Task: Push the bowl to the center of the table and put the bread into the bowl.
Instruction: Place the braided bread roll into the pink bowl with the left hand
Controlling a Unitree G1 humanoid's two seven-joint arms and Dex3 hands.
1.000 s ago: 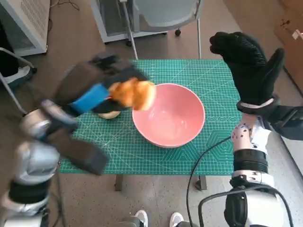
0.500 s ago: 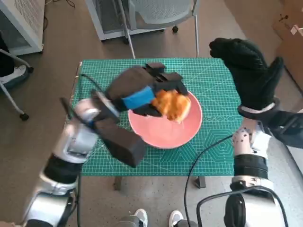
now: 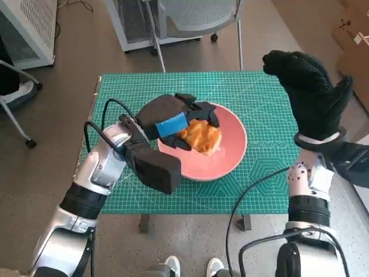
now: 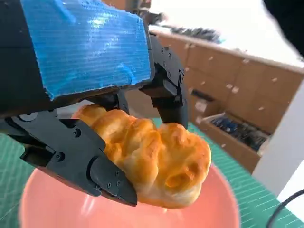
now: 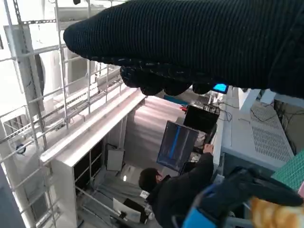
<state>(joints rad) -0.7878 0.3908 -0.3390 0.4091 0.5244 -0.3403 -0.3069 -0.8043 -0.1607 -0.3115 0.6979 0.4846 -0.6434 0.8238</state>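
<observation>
Over the pink bowl, near the desk center, our left hand grips the bread. Our right hand is raised beside the right edge, fingers apart, holding nothing.

Left hand: black jointed plastic, small screws on the fingers, a strip of blue tape across the back. Left forearm: silver-grey shell, black boxy wrist block, thin black cable looping. Right hand: black knitted glove. Right forearm: pale casing, black ring joints, black cable.
</observation>
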